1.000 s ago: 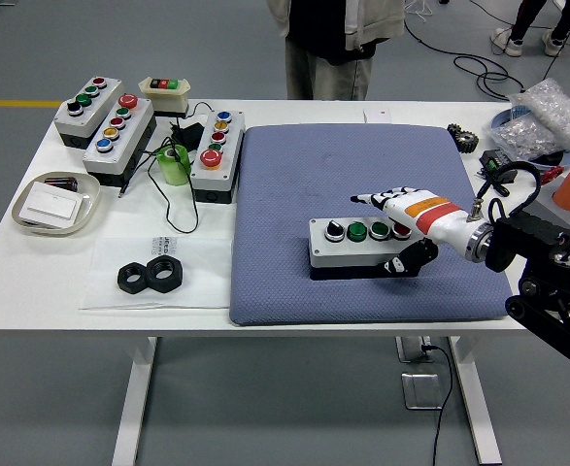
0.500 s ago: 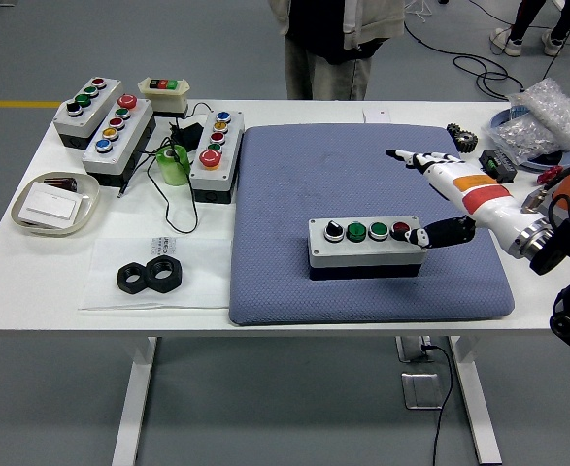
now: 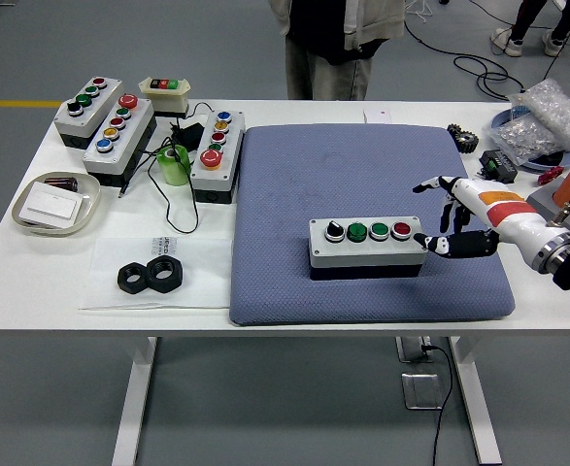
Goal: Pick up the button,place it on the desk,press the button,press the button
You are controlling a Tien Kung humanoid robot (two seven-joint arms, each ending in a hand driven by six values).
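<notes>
Hovering right hand (image 3: 464,218), fingers partly curled, beside button box (image 3: 366,247) on pad (image 3: 294,184).

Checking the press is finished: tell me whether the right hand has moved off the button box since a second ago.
Yes. The right hand has drawn back rightward off the button box, now beside its right end, fingers partly curled, holding nothing.

Button boxes (image 3: 366,245): five. Black nuts (image 3: 151,276): two. Blue pad (image 3: 362,218): one.
</notes>
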